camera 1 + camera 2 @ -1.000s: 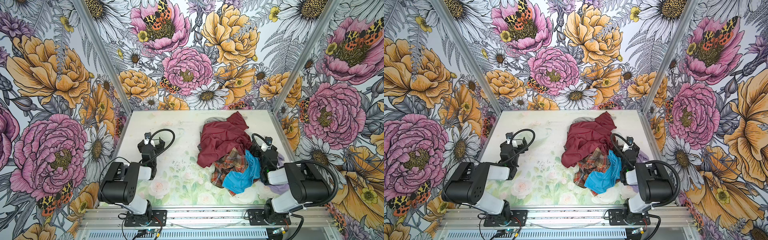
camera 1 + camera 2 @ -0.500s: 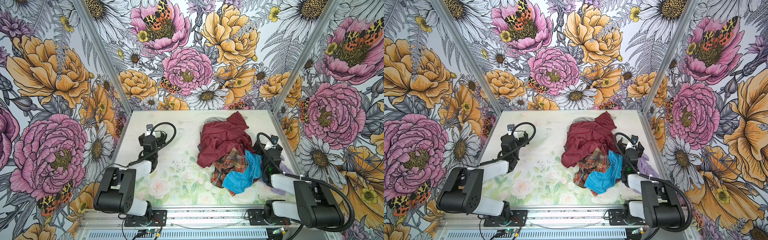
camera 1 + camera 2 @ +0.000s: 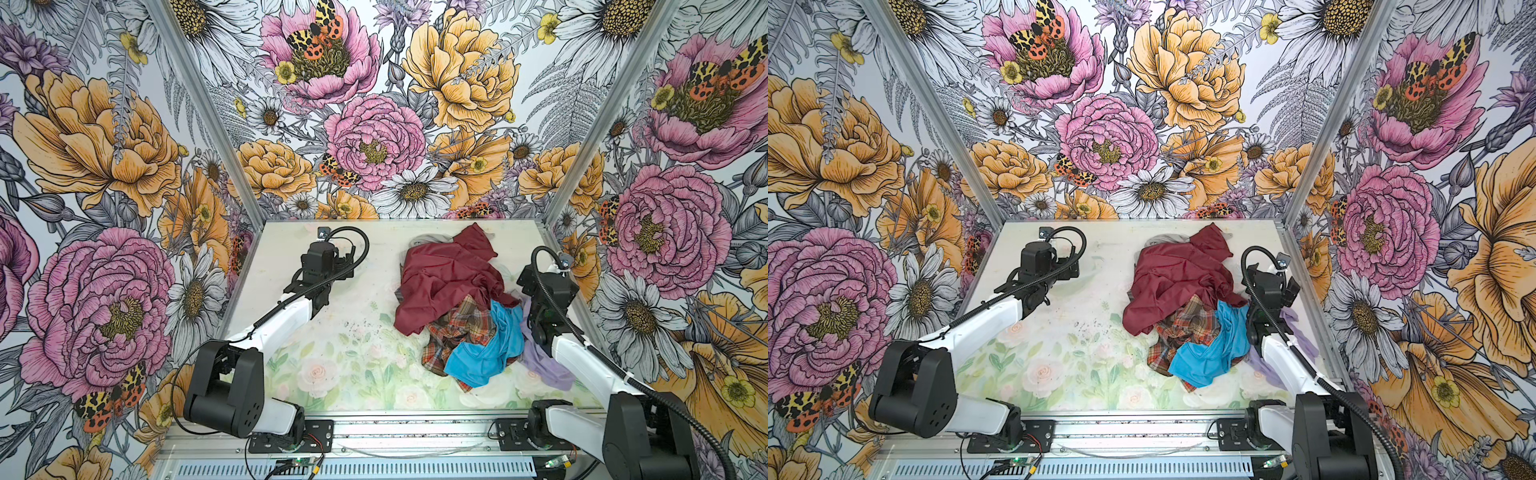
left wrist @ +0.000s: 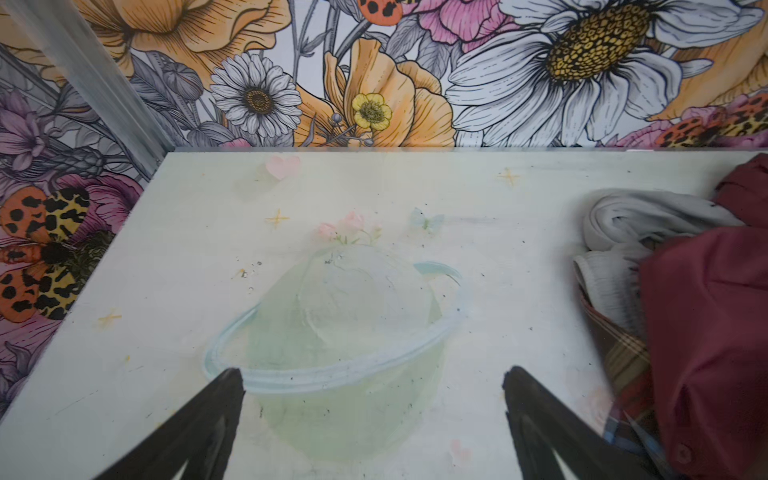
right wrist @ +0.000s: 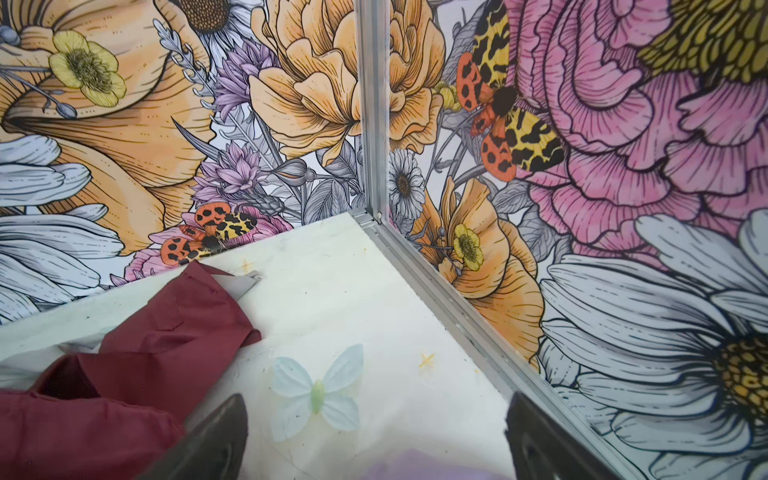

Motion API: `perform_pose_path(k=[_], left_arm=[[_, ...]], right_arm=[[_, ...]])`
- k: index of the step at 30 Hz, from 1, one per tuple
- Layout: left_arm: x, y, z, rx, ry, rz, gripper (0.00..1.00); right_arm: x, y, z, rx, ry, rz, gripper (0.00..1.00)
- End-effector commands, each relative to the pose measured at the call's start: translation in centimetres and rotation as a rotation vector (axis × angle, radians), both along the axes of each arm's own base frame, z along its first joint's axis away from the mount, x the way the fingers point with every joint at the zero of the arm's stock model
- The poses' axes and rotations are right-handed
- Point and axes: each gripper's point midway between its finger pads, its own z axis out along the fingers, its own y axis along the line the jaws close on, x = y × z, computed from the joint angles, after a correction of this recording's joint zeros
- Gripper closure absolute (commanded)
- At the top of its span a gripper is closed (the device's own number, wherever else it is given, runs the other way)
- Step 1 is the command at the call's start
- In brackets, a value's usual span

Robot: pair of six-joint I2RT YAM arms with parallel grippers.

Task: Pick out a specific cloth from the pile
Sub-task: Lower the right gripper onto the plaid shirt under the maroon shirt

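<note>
both top views are showing the pile (image 3: 455, 305) sitting on the right half of the table (image 3: 332, 332). the cloth (image 3: 459, 328) is lying in its near middle, tucked partly under the maroon garment (image 3: 440, 278) and partly under the blue garment (image 3: 486, 353), so only a crumpled plaid patch between them is showing. the left jaws are standing wide and empty over bare table, near the pile's far left side, where the left wrist view is catching a thin plaid strip under the maroon. the right jaws are likewise standing wide and holding nothing, hovering just beside the pile's right edge by the wall, with a lavender garment (image 3: 544, 365) lying under that arm. this is looking like the reaching step, with nothing gripped yet. the next move is probably calling for one set of jaws to come down on the exposed plaid patch and pinch that thin fabric alone, keeping clear of the maroon and blue folds touching it. since the cloth is running under both neighbours, a slow upward pull is seeming wise, perhaps with the other arm pinning or lifting the maroon layer.
</note>
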Motion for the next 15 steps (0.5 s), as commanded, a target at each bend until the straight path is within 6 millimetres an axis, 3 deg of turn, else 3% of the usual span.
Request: perform_pose_path(k=[1,7,15], left_arm=[[-1.2,-2.9,-1.4,-0.044,0.106,-0.097,0.01],[-2.4,-6.6,-1.2,-0.065,0.158,-0.208,0.01],[-4.1,-10.5,-1.3,-0.081,0.202,-0.326,0.01]], right_arm=[[-0.6,0.9,0.2,0.048,0.111,0.028,0.05],[-1.2,5.2,2.1,0.105,0.215,0.185,0.07],[-5.5,11.4,3.3,0.199,0.349,0.400,0.11]])
